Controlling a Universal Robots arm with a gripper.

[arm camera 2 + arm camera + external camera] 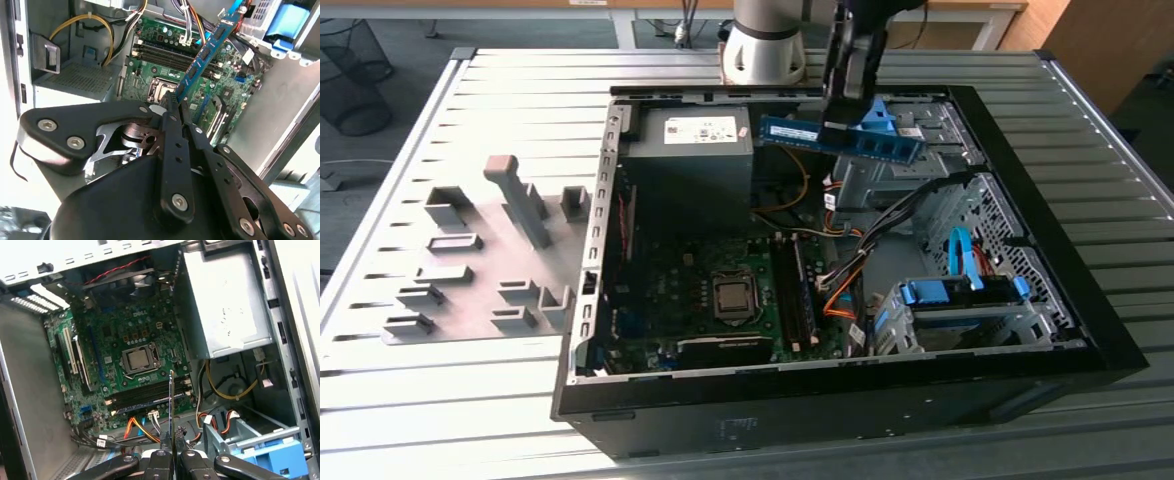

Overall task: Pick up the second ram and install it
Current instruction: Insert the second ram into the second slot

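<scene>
the gripper (843,115) has its jaws closed on the second ram (838,140), holding it in the air over the open computer case (854,410), its long axis seemingly lying across the black memory slots (793,290) below.

An open computer case (1067,300) lies on the slatted metal counter (480,400). Over its far part the end effector (846,116) comes down from above and grips the second ram (841,141), which hangs tilted in the air above the case, clear of the motherboard (667,300). The grey power supply (687,165) sits just to the exterior view's left of the stick. Grey holder blocks (494,250) stand on the counter at the exterior view's left, beside the case.
</scene>
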